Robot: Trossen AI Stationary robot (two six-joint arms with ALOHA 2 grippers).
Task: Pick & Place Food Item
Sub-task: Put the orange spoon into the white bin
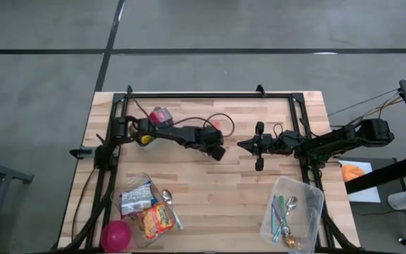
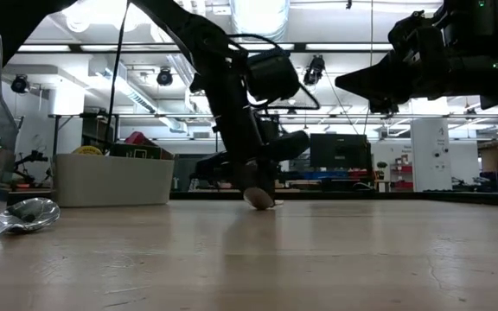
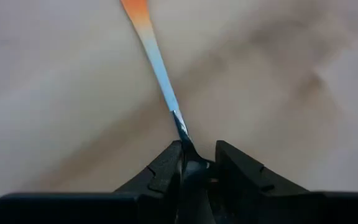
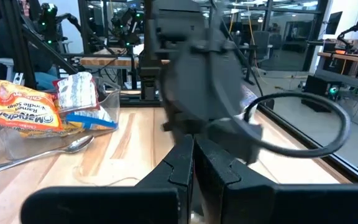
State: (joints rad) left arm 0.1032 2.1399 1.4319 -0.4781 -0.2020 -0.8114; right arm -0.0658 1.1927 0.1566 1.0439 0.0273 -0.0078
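My left gripper (image 1: 218, 152) is near the table's middle, pointing steeply down, shut on a thin utensil (image 3: 157, 68). The utensil's handle fades from blue to orange. My right gripper (image 1: 244, 144) hovers level just to its right, shut on nothing, and points at the left arm (image 4: 197, 74). The food items, an orange ramen packet (image 1: 157, 220) and a white packet (image 1: 136, 200), lie in a clear container (image 1: 146, 180) at the near left. They also show in the right wrist view as the ramen packet (image 4: 20, 112) and the white packet (image 4: 76, 90). My left gripper pinches the utensil's dark metal head (image 3: 184, 134) between its two fingers. The coloured handle runs on ahead of the fingertips, roughly across the fingers' direction. In the low view a pale rounded end (image 2: 258, 199) shows under the fingers at the table top. I cannot tell whether it rests there.
A metal spoon (image 1: 169, 204) lies on the table beside the clear container. A pink bowl (image 1: 116, 234) sits at the near left corner. A clear bin (image 1: 316, 204) holding several utensils stands at the near right. Small items (image 1: 161, 114) lie by the left arm's base.
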